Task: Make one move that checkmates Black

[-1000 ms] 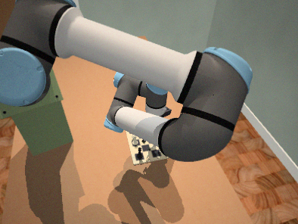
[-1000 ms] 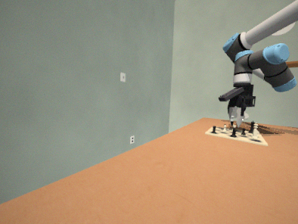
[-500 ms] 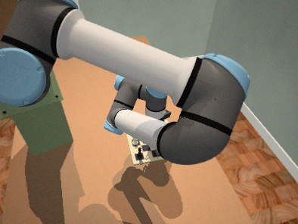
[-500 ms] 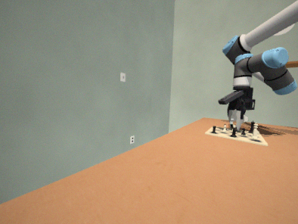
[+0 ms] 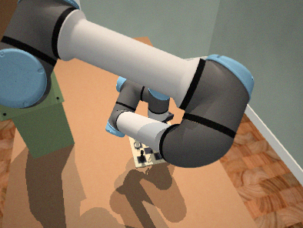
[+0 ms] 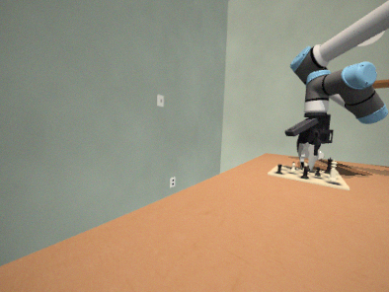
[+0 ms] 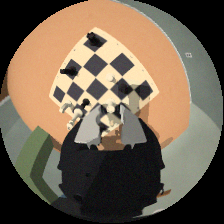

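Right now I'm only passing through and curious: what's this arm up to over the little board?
A single robot arm is working a chess puzzle on a small board near the table's far end. Its pincer hangs low over the board, among the pieces. In the wrist view a white piece sits between the narrowed fingers, but it is hard to tell whether they grip it. Several black pieces stand upright on other squares.
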Available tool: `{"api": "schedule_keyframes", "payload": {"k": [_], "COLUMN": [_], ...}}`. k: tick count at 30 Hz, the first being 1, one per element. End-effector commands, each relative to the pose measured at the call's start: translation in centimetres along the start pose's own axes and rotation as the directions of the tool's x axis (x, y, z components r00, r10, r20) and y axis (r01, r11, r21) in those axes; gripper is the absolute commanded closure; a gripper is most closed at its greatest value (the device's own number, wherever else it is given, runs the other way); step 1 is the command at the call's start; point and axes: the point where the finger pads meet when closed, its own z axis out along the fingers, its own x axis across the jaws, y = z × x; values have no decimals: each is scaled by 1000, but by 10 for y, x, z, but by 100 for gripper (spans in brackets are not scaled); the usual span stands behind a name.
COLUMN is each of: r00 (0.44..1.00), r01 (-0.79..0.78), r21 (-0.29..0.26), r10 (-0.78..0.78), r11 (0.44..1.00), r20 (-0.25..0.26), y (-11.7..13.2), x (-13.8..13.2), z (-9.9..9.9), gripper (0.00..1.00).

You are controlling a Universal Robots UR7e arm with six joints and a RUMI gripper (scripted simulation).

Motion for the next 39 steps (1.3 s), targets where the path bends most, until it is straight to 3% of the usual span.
{"api": "schedule_keyframes", "payload": {"k": [1, 18, 19, 39], "r00": [1000, 1000, 1000, 1000], "r01": [0, 0, 0, 0], "r21": [1, 1, 1, 1], "r10": [0, 0, 0, 0], "r11": [1000, 1000, 1000, 1000], "r20": [-1, -1, -1, -1], "y": [0, 0, 0, 0], "x": [0, 0, 0, 0], "z": [0, 0, 0, 0], "gripper": [78, 78, 100, 100]}}
